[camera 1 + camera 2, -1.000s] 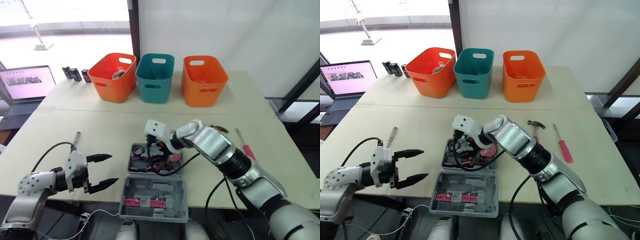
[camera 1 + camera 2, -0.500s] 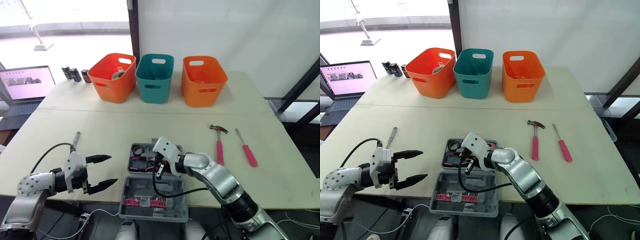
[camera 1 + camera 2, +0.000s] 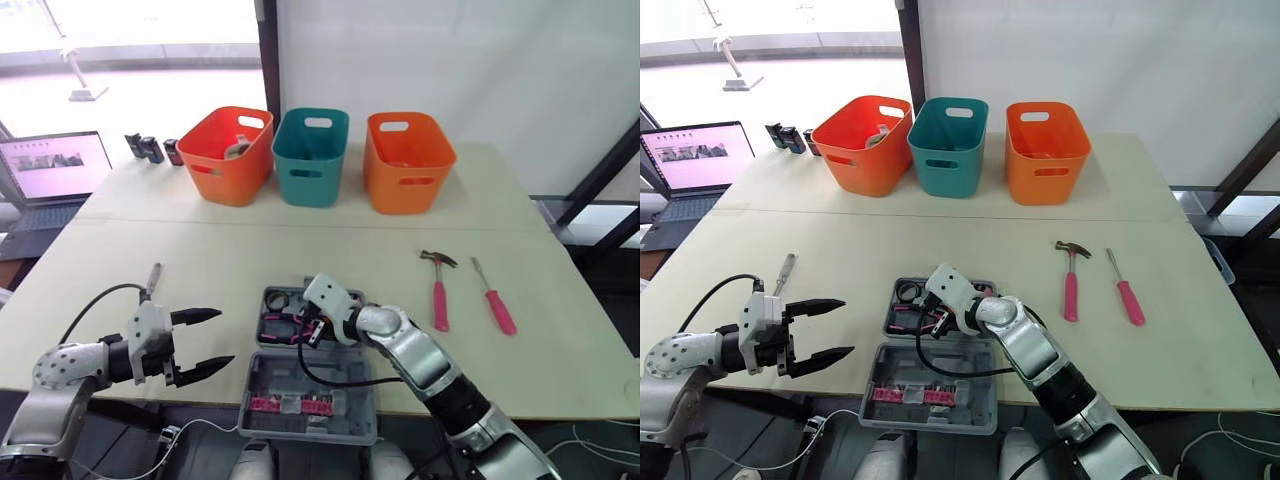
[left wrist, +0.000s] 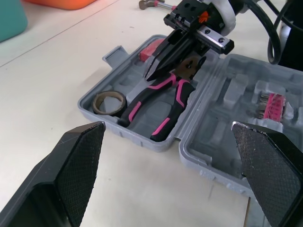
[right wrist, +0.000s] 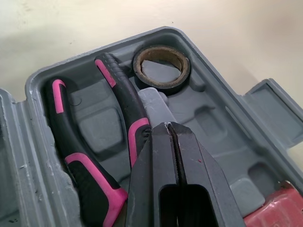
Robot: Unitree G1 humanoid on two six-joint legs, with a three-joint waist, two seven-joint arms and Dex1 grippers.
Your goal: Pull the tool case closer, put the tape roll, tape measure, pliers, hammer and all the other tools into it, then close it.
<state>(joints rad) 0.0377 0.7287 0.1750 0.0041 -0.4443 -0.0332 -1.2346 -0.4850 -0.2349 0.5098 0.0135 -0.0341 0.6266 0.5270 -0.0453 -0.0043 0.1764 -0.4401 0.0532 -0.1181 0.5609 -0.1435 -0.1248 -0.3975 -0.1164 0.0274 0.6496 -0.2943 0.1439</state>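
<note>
The grey tool case [image 3: 345,385] lies open at the table's front edge. In its tray are a tape roll [image 5: 161,84], black-and-pink pliers [image 4: 142,101] and a red tape measure [image 5: 279,208]. My right gripper [image 3: 314,328] is shut and empty, its tips just above the pliers' handles. My left gripper [image 3: 205,340] stands open and empty, left of the case. A pink-handled hammer [image 3: 438,285] and a pink screwdriver [image 3: 495,300] lie to the right on the table. A grey-handled tool [image 3: 152,278] lies at the left.
Two orange bins [image 3: 228,155] [image 3: 408,160] and a teal bin [image 3: 310,155] line the back of the table. A laptop [image 3: 50,170] sits far left with small dark items [image 3: 150,148] beside it. The case lid overhangs the front edge.
The right gripper, partly open over the pliers a second ago, has shut. Its arm has dropped low, uncovering the hammer. The left arm has not moved.
</note>
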